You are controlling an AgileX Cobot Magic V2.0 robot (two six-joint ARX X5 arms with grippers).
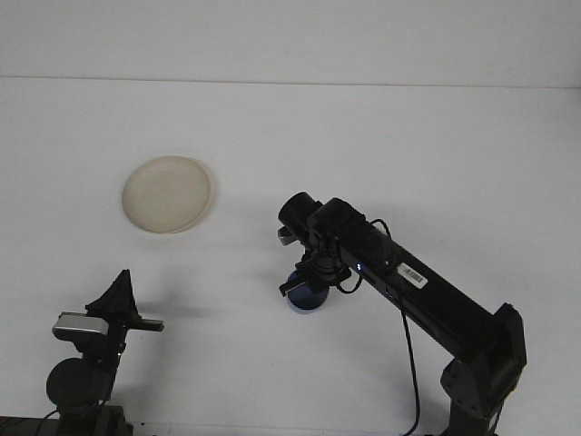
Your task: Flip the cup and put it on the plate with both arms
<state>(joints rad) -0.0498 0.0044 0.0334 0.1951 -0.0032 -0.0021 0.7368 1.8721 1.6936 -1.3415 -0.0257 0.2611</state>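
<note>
A blue cup (307,300) stands low on the white table near the centre. My right gripper (307,283) comes down on it from above and is shut on the blue cup, covering its top, so I cannot tell which way the cup faces. A round cream plate (167,193) lies bare to the upper left, well apart from the cup. At the lower left my left gripper (123,273) points upward, its fingers meeting in a tip, holding nothing.
The right arm (427,295) stretches diagonally from the lower right corner to the table's centre. The table's far edge (290,82) runs across the top against a white wall.
</note>
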